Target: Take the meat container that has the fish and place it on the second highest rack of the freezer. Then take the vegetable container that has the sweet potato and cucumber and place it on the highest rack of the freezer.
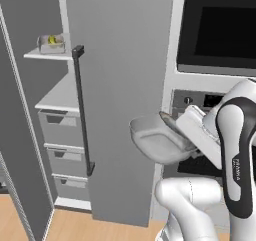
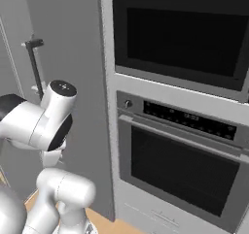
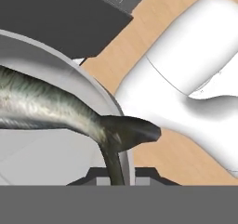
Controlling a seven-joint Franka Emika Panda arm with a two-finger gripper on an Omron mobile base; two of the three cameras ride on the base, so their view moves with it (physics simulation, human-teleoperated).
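You are looking at a home kitchen. On the right a built-in oven with a dark glass window and a control panel with a knob sits in a pale cabinet wall, and above it there is a second black-windowed appliance. On the left stands the freezer, tall and grey, with its door open, a dark bar handle, pale shelves and grey drawers. The floor is light wood.
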